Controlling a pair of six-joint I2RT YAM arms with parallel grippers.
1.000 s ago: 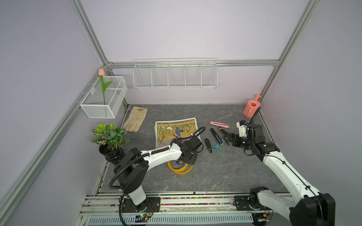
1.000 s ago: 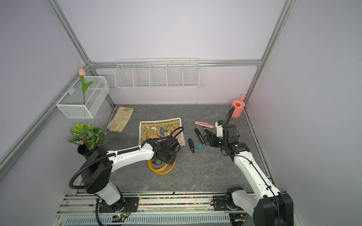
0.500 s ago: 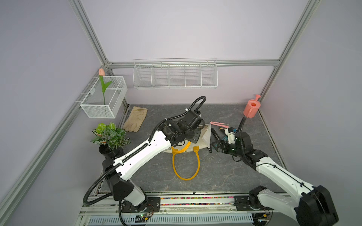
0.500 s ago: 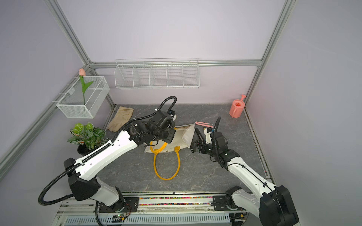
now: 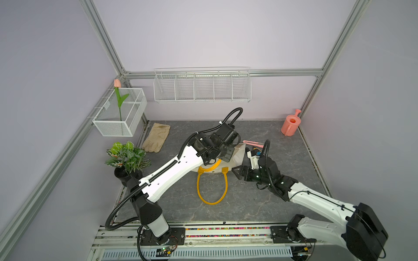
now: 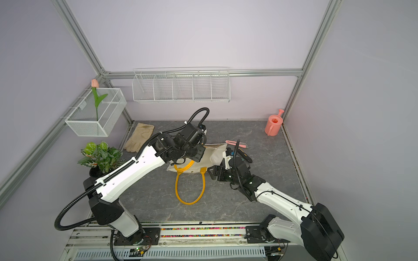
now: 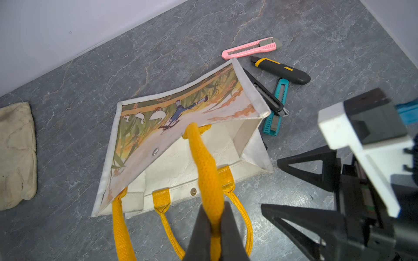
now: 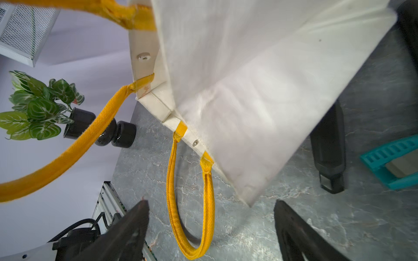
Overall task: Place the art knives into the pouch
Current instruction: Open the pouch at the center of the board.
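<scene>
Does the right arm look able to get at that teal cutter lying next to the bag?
Probably yes. The right gripper holds its fingers open and empty close by, and the teal cutter lies uncovered on the table beside the pouch. A slim black knife crossing one end may crowd the grip.

Lilac walls [image 5: 203, 34], aluminium frame [image 5: 282, 72], grey marbled floor [image 5: 260, 203], white wire shelf [image 5: 202, 90].

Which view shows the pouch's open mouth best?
Left wrist: it looks into the pouch, cream inside showing. In both top views the left arm hides most of it; the right wrist shows just its cream side and handles.
</scene>
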